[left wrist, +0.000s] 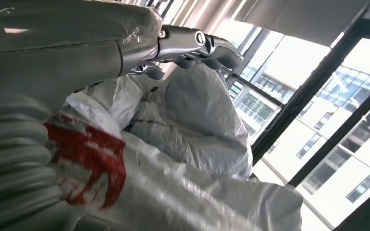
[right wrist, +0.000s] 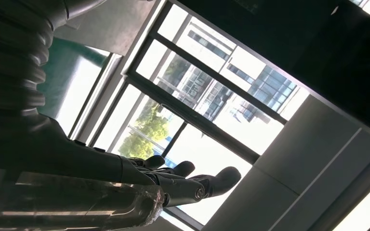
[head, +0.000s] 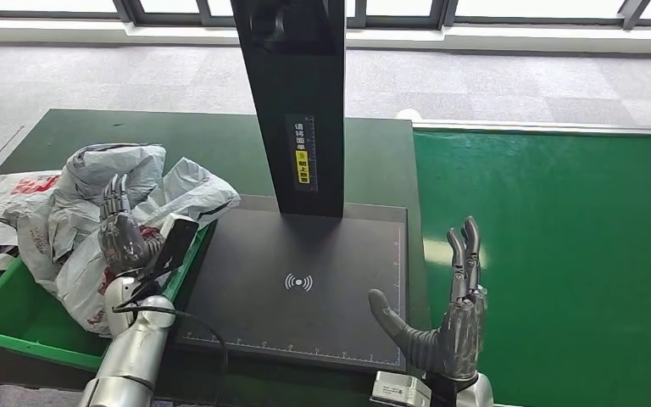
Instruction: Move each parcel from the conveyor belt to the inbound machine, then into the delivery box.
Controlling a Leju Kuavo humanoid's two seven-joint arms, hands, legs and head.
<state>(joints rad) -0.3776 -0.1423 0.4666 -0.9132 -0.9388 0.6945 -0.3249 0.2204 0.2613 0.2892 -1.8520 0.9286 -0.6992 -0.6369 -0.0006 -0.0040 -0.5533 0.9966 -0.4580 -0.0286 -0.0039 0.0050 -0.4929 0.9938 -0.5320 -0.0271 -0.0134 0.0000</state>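
The green conveyor belt (head: pixel 551 246) on the robot's right carries no parcel in the stretch the head view takes in, and the dark scanning plate of the inbound machine (head: pixel 305 288) is bare as well, its black post rising at the back. The grey-white plastic mailer parcels (head: pixel 110 212) are heaped in the green delivery box (head: pixel 17 318) on the left, piled high enough to spill over its rim toward the machine. Some carry red print, and one more white bag with red marking (head: pixel 0 203) lies at the far left edge, partly outside the box as far as can be told.

Judging from this, the task looks well along: several parcels already sit in the box, and nothing waits on the belt or the plate. Whether more parcels are due cannot be told from here.

The left hand (head: pixel 123 233) stands over the box against the heap, fingers pointing upward and loosely apart. In the left wrist view the fingers (left wrist: pixel 192 45) reach out over the crumpled bags rather than wrapping one, so it appears to hold nothing, though contact with the top bag cannot be ruled out. The right hand (head: pixel 445 314) hovers at the near right corner of the plate, beside the belt, palm upright, thumb out, fingers spread and empty.
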